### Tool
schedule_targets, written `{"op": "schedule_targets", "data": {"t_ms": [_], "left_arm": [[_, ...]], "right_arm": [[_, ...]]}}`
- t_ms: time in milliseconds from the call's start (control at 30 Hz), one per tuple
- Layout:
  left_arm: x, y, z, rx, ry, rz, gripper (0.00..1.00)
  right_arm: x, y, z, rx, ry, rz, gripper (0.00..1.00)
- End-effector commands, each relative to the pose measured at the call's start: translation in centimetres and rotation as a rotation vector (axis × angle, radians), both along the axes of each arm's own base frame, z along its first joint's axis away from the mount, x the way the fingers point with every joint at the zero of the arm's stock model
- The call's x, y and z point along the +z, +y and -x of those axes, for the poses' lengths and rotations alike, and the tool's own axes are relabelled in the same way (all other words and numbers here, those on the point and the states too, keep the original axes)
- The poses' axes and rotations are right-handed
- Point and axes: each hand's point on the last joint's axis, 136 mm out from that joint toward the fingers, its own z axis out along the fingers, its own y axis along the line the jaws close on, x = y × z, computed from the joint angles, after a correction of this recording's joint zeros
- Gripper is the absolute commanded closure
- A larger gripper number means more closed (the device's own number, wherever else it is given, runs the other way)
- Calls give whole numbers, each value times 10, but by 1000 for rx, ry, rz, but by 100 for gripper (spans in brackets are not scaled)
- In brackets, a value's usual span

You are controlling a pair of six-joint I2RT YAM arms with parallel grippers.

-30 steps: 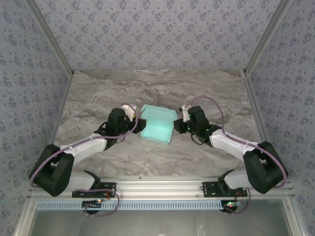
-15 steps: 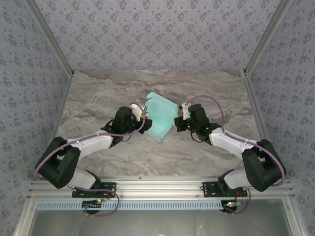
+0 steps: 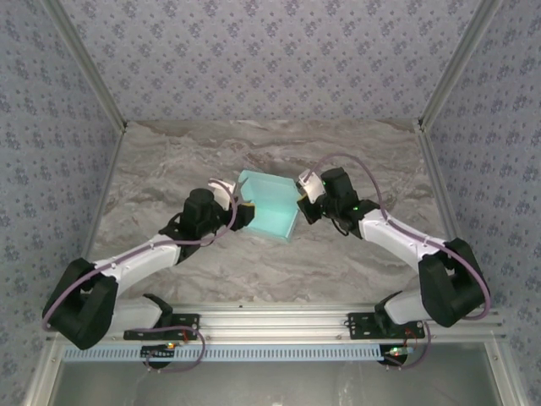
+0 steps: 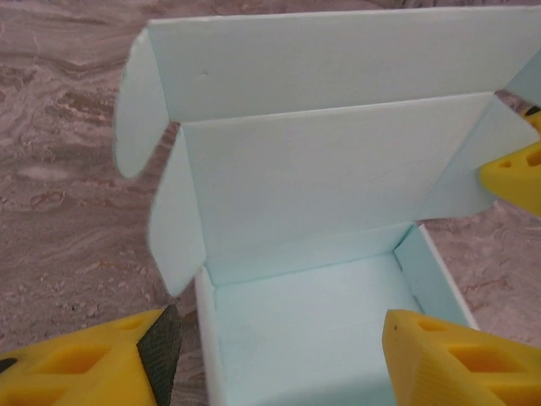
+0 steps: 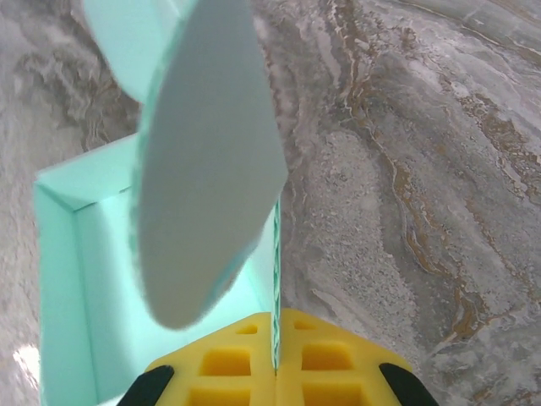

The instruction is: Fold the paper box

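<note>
The paper box (image 3: 269,210) sits mid-desk (image 3: 169,169), lid (image 4: 338,59) raised. The right gripper (image 5: 276,355) pinches its right side, apparently anchoring it; the left gripper (image 4: 283,342), jaws wide, straddles its left end.

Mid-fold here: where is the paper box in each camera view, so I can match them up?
Top external: paper box at centre of the marbled table.
Left wrist: paper box dead ahead, tray open, lid raised, left gripper straddling it.
Right wrist: paper box in left half, a card edge pinched by right gripper.
Shared landmark: the marbled table.
</note>
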Motion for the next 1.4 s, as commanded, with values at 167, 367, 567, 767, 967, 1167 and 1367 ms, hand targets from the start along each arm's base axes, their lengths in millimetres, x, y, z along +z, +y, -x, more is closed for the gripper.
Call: {"op": "schedule_targets", "data": {"t_ms": [167, 367, 567, 767, 967, 1167, 1367], "left_arm": [[-12, 3, -16, 46, -37, -42, 37], [-24, -7, -22, 17, -14, -54, 61], [-21, -14, -26, 1, -33, -47, 74], [-22, -17, -25, -13, -26, -48, 88], [-24, -18, -26, -5, -24, -59, 92], [-27, -26, -25, -3, -13, -53, 96], [-26, -35, -24, 31, -10, -30, 96]], "right_arm": [[-11, 5, -2, 207, -29, 79, 99], [-12, 9, -7, 207, -16, 39, 100], [-15, 19, -11, 150, -7, 5, 100], [-16, 29, -15, 40, 9, -47, 99], [-19, 37, -15, -80, -20, -48, 97], [-22, 41, -11, -224, -37, -98, 95], [-22, 44, -2, -366, -67, -126, 95]]}}
